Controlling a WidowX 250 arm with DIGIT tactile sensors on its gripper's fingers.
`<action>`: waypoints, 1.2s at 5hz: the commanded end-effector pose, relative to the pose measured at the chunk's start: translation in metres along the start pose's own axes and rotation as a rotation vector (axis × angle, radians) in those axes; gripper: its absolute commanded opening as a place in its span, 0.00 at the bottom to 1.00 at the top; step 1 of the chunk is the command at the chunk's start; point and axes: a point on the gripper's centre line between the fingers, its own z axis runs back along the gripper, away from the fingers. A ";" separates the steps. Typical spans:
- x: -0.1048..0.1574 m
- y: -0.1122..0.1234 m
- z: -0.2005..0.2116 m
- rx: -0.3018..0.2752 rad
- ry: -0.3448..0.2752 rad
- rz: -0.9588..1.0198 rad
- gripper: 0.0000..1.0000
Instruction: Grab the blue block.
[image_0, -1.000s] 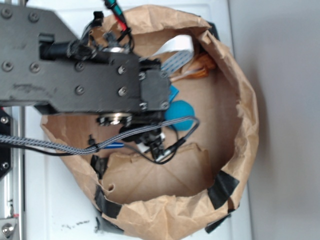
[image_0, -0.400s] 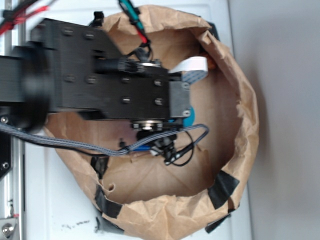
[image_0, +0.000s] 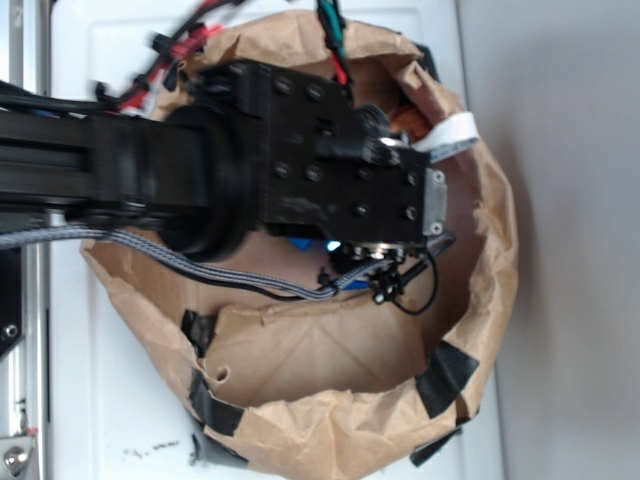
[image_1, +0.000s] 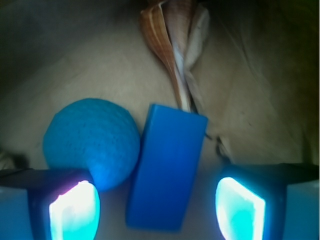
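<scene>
In the wrist view the blue block (image_1: 167, 170) lies flat on the brown paper floor, long side pointing away from me and slightly tilted. It sits between the two glowing pads (image_1: 75, 210) of my gripper (image_1: 157, 207), which is open, with a gap on each side of the block. A round teal-blue ball (image_1: 90, 140) rests against the block's left edge, just beyond the left pad. From the exterior view the arm (image_0: 300, 170) covers the fingers, the block and the ball; only a blue sliver (image_0: 299, 243) shows under it.
Everything lies inside a crumpled brown paper bag (image_0: 485, 220) with a high rim, patched with black tape (image_0: 445, 375). A striped orange-brown shell (image_1: 170, 45) lies just beyond the block's far end. Cables (image_0: 200, 265) trail off the arm's underside.
The arm has swept to the right across the bag. It now covers the teal ball and the block, which showed beside the wrist a second ago.
</scene>
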 end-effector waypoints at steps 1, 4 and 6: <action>0.008 -0.004 0.019 0.017 -0.126 -0.017 1.00; 0.008 -0.004 0.019 0.017 -0.126 -0.017 1.00; 0.006 0.007 0.037 -0.057 -0.089 -0.030 1.00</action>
